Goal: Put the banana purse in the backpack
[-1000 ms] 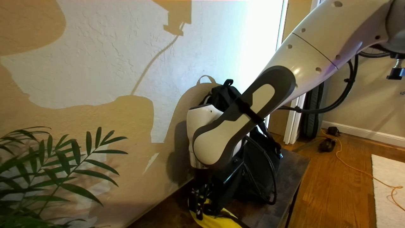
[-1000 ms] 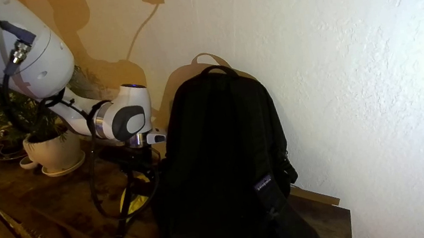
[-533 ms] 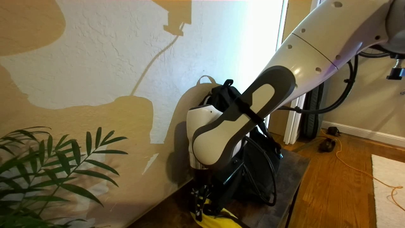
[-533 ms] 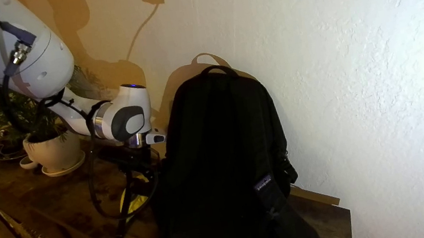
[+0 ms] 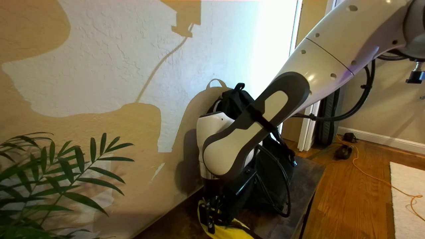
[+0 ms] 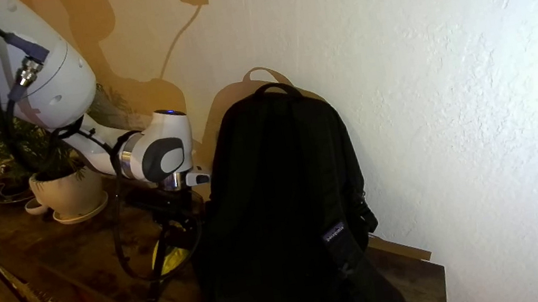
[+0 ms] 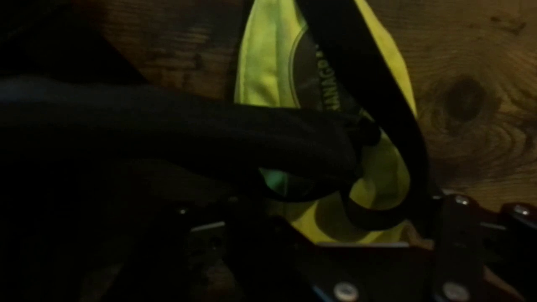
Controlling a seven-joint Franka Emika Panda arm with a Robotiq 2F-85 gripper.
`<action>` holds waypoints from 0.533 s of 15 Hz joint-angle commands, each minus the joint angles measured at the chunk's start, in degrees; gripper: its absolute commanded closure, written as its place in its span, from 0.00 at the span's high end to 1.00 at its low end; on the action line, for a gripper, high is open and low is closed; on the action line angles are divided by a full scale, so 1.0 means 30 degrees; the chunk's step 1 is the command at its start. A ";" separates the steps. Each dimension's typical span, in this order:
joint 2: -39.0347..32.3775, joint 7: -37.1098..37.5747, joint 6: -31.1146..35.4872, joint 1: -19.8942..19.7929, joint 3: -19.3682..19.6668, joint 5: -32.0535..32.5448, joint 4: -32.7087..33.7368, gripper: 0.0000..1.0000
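Note:
The yellow banana purse lies on the dark wooden surface beside the backpack, and shows also in an exterior view. In the wrist view the purse has a dark label and a black strap curling over it. The black backpack stands upright against the wall, partly behind the arm in an exterior view. My gripper points down low over one end of the purse, jaws spread apart with yellow fabric visible between them. The fingertips are too dark to see clearly.
A thick black padded piece lies across the purse from the left in the wrist view. A potted plant stands on the same surface behind the arm. The wall runs close beside the gripper. A cable loop hangs from the arm.
The arm is almost still at first, then sinks slightly toward the purse. The gripper's linkage now covers a bit of yellow that showed before. Purse and backpack stay in place.

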State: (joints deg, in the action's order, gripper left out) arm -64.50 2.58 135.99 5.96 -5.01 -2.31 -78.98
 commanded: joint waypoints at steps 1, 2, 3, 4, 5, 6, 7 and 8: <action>-0.0272 -0.0523 0.0152 -0.0201 -0.0330 -0.0273 0.0100 0.53; -0.0283 -0.0550 0.0155 -0.0198 -0.0355 -0.0278 0.0125 0.46; -0.0263 -0.0576 0.0159 -0.0186 -0.0381 -0.0275 0.0130 0.41; -0.0249 -0.0576 0.0161 -0.0164 -0.0384 -0.0264 0.0140 0.36; -0.0187 -0.0588 0.0203 -0.0146 -0.0411 -0.0258 0.0076 0.29; -0.0120 -0.0665 0.0241 -0.0170 -0.0489 -0.0279 0.0007 0.24; -0.0059 -0.0696 0.0286 -0.0169 -0.0502 -0.0273 -0.0067 0.21; 0.0114 -0.0691 0.0401 -0.0133 -0.0480 -0.0243 -0.0262 0.19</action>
State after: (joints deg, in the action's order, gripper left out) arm -64.73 1.98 135.99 5.96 -5.57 -2.31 -78.23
